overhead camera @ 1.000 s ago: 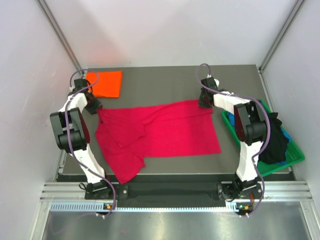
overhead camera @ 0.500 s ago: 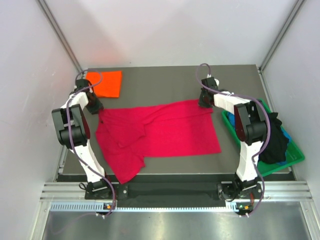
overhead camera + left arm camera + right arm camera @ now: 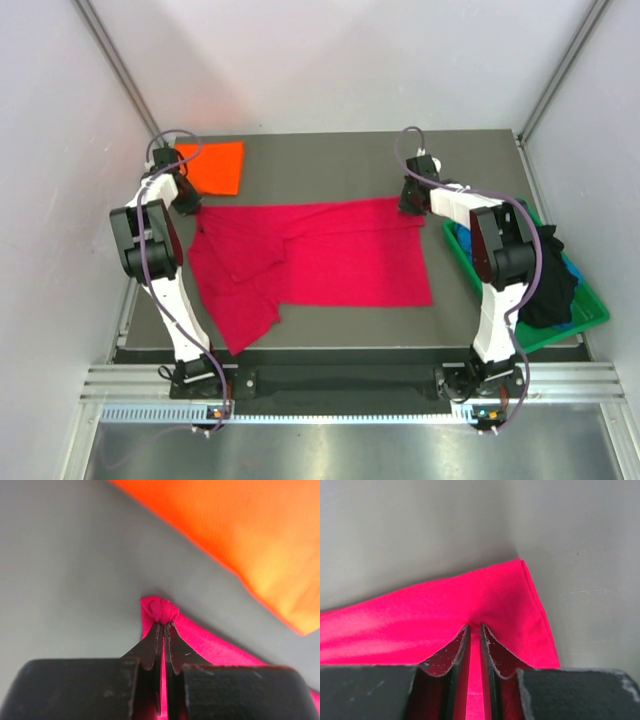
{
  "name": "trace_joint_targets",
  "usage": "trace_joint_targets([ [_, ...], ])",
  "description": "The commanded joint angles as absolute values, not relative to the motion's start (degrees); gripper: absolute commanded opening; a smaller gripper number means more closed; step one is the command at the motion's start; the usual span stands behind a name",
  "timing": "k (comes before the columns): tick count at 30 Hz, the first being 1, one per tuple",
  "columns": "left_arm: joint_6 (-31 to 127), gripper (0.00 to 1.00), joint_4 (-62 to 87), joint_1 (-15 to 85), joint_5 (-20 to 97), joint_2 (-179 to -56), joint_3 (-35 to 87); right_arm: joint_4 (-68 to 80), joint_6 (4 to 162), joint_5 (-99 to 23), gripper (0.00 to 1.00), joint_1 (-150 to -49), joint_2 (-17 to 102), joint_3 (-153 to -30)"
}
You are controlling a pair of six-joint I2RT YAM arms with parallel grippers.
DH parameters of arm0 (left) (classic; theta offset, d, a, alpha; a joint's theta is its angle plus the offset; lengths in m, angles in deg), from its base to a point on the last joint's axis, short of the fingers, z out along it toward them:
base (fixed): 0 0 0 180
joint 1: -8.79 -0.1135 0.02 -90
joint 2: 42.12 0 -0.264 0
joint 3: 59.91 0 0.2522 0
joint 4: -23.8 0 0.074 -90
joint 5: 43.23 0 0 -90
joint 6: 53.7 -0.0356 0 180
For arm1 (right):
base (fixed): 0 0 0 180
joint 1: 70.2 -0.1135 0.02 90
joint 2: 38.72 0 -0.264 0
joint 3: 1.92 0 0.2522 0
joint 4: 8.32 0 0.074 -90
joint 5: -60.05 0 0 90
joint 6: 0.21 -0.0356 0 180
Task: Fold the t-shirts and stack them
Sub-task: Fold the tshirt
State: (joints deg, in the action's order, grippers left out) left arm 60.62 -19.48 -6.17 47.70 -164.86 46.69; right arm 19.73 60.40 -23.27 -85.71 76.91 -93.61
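The crimson-red t-shirt (image 3: 320,255) lies spread across the middle of the grey table, its left part still rumpled. My left gripper (image 3: 190,204) is shut on the shirt's far-left corner; in the left wrist view that corner (image 3: 160,609) bunches at the tips of my left gripper (image 3: 163,626). My right gripper (image 3: 408,202) is shut on the far-right corner, and the right wrist view shows red cloth (image 3: 485,600) pinched in my right gripper (image 3: 474,628). A folded bright orange t-shirt (image 3: 212,166) lies flat at the far left, also seen as the orange t-shirt (image 3: 250,535) just beyond the left gripper.
A green plastic bin (image 3: 590,305) sits on the table's right side, holding black cloth (image 3: 548,275) and a bit of blue cloth (image 3: 573,272). The table (image 3: 330,160) is bare grey along its far side. White walls close in on both sides.
My left gripper has shut on the red shirt's far-left corner. Both grippers drew the shirt's far edge taut and straight, and the whole shirt shifted slightly away from the near edge.
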Motion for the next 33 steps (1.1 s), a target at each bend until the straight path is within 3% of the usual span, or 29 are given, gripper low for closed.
trace_joint_targets([
  [1,63.6,0.0,-19.5,-6.9,49.5,-168.7,51.5,18.4,62.6,-19.1,0.15,-83.6,76.9,-92.7],
  [3,64.0,0.06,-20.5,-6.8,47.9,-169.9,53.5,17.5,63.2,-20.0,0.15,-83.5,76.9,-93.1],
  [5,63.3,0.23,-20.8,-6.7,47.1,-168.6,53.7,17.1,63.3,-21.7,0.18,-83.5,76.5,-93.5],
  [10,60.7,0.38,-23.6,-6.7,49.8,-162.4,54.2,19.1,63.9,-24.1,0.24,-83.5,72.6,-96.4],
  [14,60.8,0.4,-29.0,-6.5,50.8,-154.4,52.0,22.6,64.6,-24.9,0.28,-83.5,69.7,-98.9],
  [23,60.9,0.4,-23.3,-4.8,40.1,-140.7,27.7,29.5,68.9,-29.0,0.37,-82.5,68.6,-99.8],
  [27,60.5,0.4,-21.9,-4.9,38.2,-141.1,22.4,29.8,69.9,-29.4,0.37,-81.7,68.2,-98.0],
  [33,60.7,0.38,-19.5,-5.0,39.2,-144.6,24.2,29.4,71.6,-33.0,0.36,-79.7,68.9,-96.1],
])
